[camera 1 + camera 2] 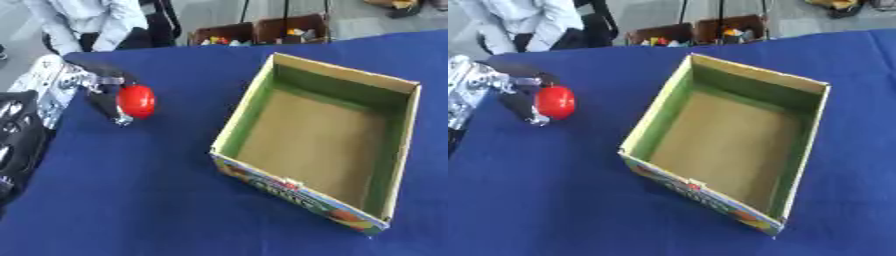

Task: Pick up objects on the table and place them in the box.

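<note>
Fingers (112, 111) of left hand (103, 90) curl round red ball (136, 101) — well left of open box (398, 150).

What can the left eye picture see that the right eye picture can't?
Only the left eye view shows a dark, shiny shape along its left edge; I cannot tell what it is. The right eye view shows nothing extra, only more blue table to the right of the box. Both show the left hand with its fingers curled around a red object, the empty cardboard box to its right, and smaller boxes of colourful things beyond the table's far edge.
</note>
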Tool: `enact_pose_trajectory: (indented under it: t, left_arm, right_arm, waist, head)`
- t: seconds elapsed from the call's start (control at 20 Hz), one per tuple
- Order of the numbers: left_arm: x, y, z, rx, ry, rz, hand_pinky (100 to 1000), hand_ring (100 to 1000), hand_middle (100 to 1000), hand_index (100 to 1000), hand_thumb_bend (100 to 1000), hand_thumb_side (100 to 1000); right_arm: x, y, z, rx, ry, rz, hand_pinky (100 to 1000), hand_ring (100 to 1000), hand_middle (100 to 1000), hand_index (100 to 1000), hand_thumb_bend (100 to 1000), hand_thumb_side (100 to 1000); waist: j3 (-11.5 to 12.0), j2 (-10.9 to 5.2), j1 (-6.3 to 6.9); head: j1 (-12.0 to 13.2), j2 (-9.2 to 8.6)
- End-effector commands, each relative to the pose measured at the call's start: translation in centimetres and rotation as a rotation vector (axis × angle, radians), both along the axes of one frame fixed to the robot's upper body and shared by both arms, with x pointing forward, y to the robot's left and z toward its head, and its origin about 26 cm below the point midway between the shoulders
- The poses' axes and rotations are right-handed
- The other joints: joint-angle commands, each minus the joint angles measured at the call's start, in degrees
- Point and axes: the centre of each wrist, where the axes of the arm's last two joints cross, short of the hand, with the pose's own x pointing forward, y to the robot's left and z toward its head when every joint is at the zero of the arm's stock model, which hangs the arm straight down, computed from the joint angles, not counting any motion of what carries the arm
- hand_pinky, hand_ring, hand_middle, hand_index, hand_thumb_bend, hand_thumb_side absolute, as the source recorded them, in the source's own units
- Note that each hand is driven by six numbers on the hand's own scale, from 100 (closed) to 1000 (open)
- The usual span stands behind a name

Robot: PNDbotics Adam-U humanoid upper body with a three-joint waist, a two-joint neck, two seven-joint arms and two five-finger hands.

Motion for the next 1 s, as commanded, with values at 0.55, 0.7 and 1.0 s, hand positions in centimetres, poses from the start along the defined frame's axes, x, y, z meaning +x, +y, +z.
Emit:
enact_pose_trajectory:
  t: [0.55, 0.7, 1.0]
  left_arm:
    - [-0.5, 1.2, 0.9, -0.002, -0.105, 0.024, 597, 845, 1000, 1000, 373, 496]
    - [-0.4, 1.4, 0.5, -0.015, -0.103, 0.035, 579, 855, 1000, 1000, 365, 481]
    - [-0.2, 1.6, -0.2, -0.061, -0.116, 0.032, 527, 812, 976, 1000, 345, 469]
  right_arm:
    - [-0.3, -0.1, 0.8, -0.012, -0.032, -0.007, 754, 792, 729, 760, 100, 1000]
    - [-0.3, -0.1, 0.8, -0.010, -0.033, -0.006, 754, 792, 729, 760, 100, 1000]
    - [-0.3, -0.1, 0.8, -0.005, -0.035, -0.006, 755, 792, 729, 760, 100, 1000]
  waist:
    - [-0.08, -1.01, 0.15]
    - [-0.14, -0.96, 0.15]
    - [-0.32, -0.72, 0.11]
  head:
    - [0.19, -0.54]
    - [0.15, -0.62]
    - [0.30, -0.95]
